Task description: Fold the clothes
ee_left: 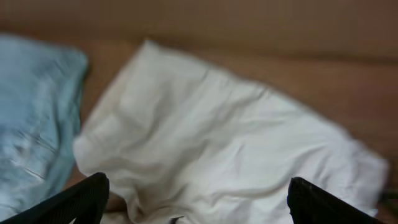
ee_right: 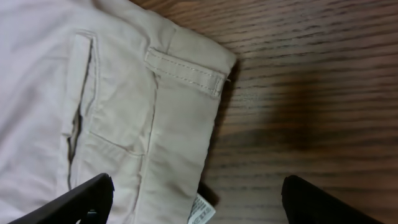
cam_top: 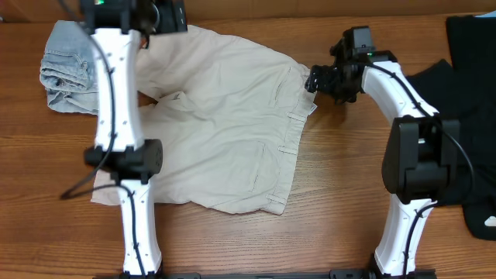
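Shorts [cam_top: 225,124], pale tan, lie spread out flat in the middle of the brown tabletop [cam_top: 333,209]. The waist end is on the right and the leg ends are on the left. A blue cloth [cam_top: 66,66] sits bunched up at the far left corner, just beside the shorts. Black clothes [cam_top: 473,46] lie at the right edge, well apart from the shorts.

The left gripper [cam_top: 172,17] is at the far edge of the shorts, near the blue cloth. Its two fingers [ee_left: 87,199] are wide apart with nothing between them. The picture from its wrist is blurry, but it does not touch the shorts. It looks to be well above them.

The right gripper [cam_top: 319,80] is at the far right corner of the shorts, by the waist. Its fingers [ee_right: 93,196] are wide apart too and hold nothing. Under it you can see the corner of the waistband, a belt loop [ee_right: 186,71], a pocket slit [ee_right: 81,93] and a small white tag [ee_right: 202,210] poking out from the edge. To the right of that corner is bare wood.
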You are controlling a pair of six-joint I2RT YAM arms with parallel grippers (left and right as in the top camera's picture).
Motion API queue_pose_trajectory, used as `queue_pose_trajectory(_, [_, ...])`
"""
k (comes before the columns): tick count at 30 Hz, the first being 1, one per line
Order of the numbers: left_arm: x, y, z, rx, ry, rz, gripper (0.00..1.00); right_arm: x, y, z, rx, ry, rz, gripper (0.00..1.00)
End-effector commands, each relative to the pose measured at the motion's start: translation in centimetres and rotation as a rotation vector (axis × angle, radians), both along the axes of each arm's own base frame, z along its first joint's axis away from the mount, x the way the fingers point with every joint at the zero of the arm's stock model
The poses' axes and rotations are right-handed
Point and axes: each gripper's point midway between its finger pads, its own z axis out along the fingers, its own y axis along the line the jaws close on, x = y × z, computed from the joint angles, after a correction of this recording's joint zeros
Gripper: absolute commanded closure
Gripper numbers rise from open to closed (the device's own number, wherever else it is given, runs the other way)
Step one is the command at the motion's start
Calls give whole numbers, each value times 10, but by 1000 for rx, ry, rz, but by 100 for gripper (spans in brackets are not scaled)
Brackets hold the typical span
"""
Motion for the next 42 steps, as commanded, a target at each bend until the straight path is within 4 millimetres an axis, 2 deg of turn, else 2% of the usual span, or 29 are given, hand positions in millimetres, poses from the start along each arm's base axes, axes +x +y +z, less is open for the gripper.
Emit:
queue_pose_trajectory(1, [-36, -9, 106, -21, -238, -45, 7, 0, 12, -15, 11, 2, 62, 11])
queue_pose_trajectory(3, [-52, -9, 137, -24, -306, -46, 7, 1, 19, -19, 26, -8, 96, 11])
queue_pose_trajectory(6, [-77, -7, 171, -26, -377, -46, 6, 6, 24, -21, 28, -28, 105, 12])
queue_pose_trajectory(10, [-106, -5, 199, -28, -429, -46, 6, 14, 31, -19, 36, -67, 114, 17])
queue_pose_trajectory(12, [-117, -1, 204, -15, -430, -32, 6, 18, 35, -20, 38, -82, 118, 25])
queue_pose_trajectory(13, [-121, 2, 204, -3, -425, -21, 6, 18, 36, -22, 39, -83, 120, 31])
queue_pose_trajectory(14, [-130, 10, 200, 37, -399, 3, 6, 18, 38, -27, 38, -79, 123, 48])
queue_pose_trajectory(16, [-135, 18, 192, 76, -360, 28, 6, 15, 37, -30, 36, -63, 123, 61])
queue_pose_trajectory(21, [-135, 23, 172, 101, -277, 44, 6, 7, 20, -26, 47, -5, 49, 69])
queue_pose_trajectory(22, [-134, 23, 169, 102, -267, 43, 6, 7, 13, -22, 47, -1, 36, 74])
queue_pose_trajectory(26, [-129, 22, 155, 106, -217, 40, 6, 12, -19, 8, 77, 10, -26, 95])
queue_pose_trajectory(27, [-127, 22, 151, 107, -204, 39, 6, 15, -25, 15, 92, 7, -37, 96])
queue_pose_trajectory(32, [-122, 20, 135, 106, -147, 30, 7, 43, -52, 70, 236, -105, -66, 96])
queue_pose_trajectory(35, [-120, 20, 129, 105, -130, 27, 7, 50, -54, 81, 270, -148, -54, 96])
queue_pose_trajectory(39, [-118, 20, 129, 105, -132, 27, 6, 40, -36, 67, 263, -109, -13, 55])
queue_pose_trajectory(40, [-117, 20, 130, 105, -136, 27, 6, 36, -27, 55, 244, -82, -2, 45])
queue_pose_trajectory(42, [-116, 20, 130, 105, -140, 27, 6, 32, -14, 39, 217, -52, 16, 40])
